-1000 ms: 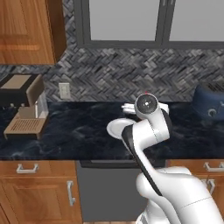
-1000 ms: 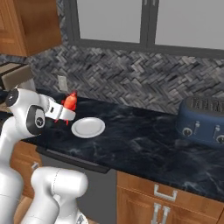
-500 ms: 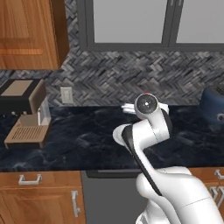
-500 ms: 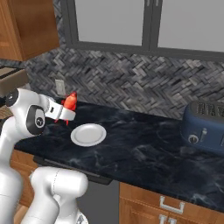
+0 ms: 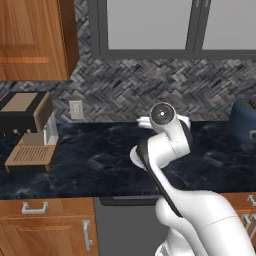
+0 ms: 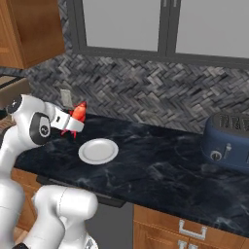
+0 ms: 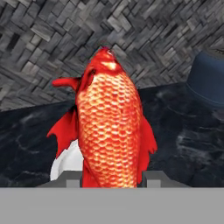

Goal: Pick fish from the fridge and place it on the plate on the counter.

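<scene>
My gripper (image 6: 68, 121) is shut on the fish (image 6: 78, 115), a red-orange scaled fish held in the air with its nose up. In the hand view the fish (image 7: 111, 127) stands between my fingertips (image 7: 70, 178) and covers the middle of the picture. The white round plate (image 6: 98, 151) lies on the dark marbled counter (image 6: 160, 170), just below and to the right of the fish. A sliver of the plate (image 7: 65, 164) peeks out behind the fish's lower left. My wrist hides the hand in the left base view. The fridge is out of view.
A dark blue toaster (image 6: 231, 141) stands on the counter at the far right, also seen as the toaster (image 5: 245, 122). A coffee machine (image 5: 27, 127) sits at the counter's left end under a wooden wall cabinet (image 5: 35, 40). The herringbone tiled wall (image 6: 146, 92) runs behind.
The whole picture has slid slightly down and grown as the base rolled nearer the counter. The fish stays gripped, in the same pose beside the plate.
</scene>
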